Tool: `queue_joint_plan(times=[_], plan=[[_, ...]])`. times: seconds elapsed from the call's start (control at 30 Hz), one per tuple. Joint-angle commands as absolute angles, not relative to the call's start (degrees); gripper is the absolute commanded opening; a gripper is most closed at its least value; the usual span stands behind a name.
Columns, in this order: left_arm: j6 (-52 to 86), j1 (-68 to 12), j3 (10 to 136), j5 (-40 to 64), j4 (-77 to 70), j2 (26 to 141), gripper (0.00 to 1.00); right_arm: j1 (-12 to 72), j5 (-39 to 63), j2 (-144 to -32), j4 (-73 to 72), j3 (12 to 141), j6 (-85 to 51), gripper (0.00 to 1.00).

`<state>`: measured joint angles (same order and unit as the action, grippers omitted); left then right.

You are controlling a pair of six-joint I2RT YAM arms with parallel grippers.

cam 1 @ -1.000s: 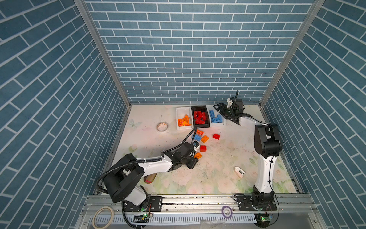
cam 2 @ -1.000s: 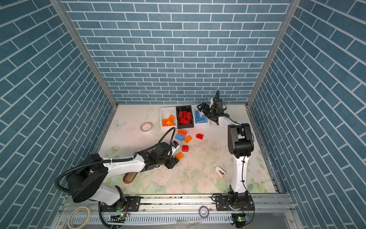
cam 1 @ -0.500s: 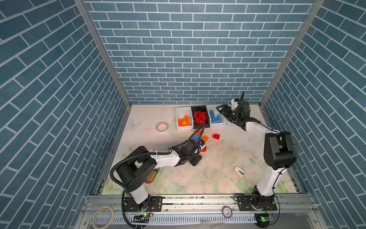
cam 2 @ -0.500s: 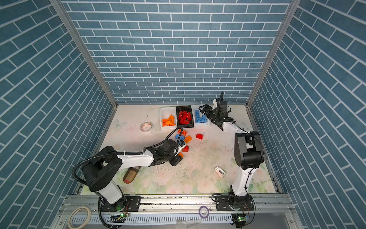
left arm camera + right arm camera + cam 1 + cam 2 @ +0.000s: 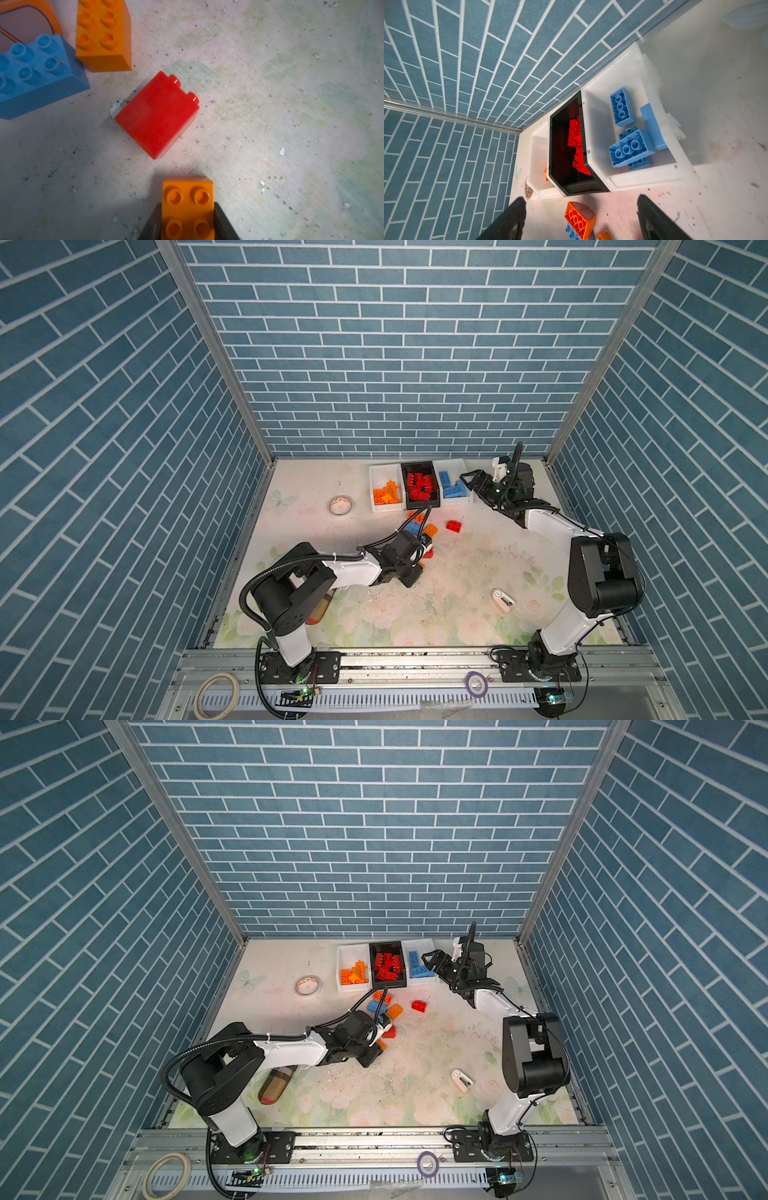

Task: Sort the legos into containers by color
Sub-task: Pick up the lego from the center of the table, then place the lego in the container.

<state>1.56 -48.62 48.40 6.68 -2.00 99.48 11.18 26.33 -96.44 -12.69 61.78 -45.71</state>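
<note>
Slippage risk: left gripper (image 5: 187, 205) clamps just the near half of a small orange brick (image 5: 188, 193), near a red brick (image 5: 156, 115) on the table (image 5: 270, 104) and well apart from the orange-filled white bin (image 5: 380, 477), so lifting could twist it loose; right gripper (image 5: 580, 198) gapes empty.

left white bin (image 5: 379, 475): holds orange legos (image 5: 386, 495) heaped toward its near end.
black bin (image 5: 420, 503): mid-row, touching both white bins; holds red legos (image 5: 422, 487).
right white bin (image 5: 457, 467): holds light blue legos (image 5: 631, 145), several apparently underside-up.
blue brick (image 5: 39, 76): studs up, just beside a larger orange brick (image 5: 102, 35).
orange arched piece (image 5: 579, 215): near the black bin's front.
tipped red brick (image 5: 156, 115): on its side.
lone red brick (image 5: 454, 526): apart from the cluster.
small orange brick (image 5: 188, 193): four studs up, pinched by the left gripper (image 5: 187, 205).
</note>
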Motion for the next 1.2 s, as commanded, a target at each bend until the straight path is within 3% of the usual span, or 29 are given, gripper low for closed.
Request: queue_joint_plan(times=[0.0,0.5,0.63,0.8,1.17], plan=[[1.1,-48.2,48.9,7.3,-1.1,99.1,0.28,11.0,25.9,-92.9,-12.1,60.0,-41.2,0.84],[9.7,-43.4,46.5,13.5,-5.3,90.3,0.26,12.5,31.6,-83.0,-9.0,47.7,-22.8,0.83],[12.5,-39.2,47.1,16.4,-6.6,88.0,0.26,15.2,34.2,-81.8,-7.3,46.1,-19.2,0.83],[14.3,-34.1,50.0,17.5,-6.6,87.6,0.26,21.4,30.4,-80.8,-5.6,44.5,-14.5,0.83],[17.6,-23.7,60.9,19.5,-6.9,94.2,0.26,30.8,28.2,-84.9,-4.4,45.8,-9.3,0.82]])
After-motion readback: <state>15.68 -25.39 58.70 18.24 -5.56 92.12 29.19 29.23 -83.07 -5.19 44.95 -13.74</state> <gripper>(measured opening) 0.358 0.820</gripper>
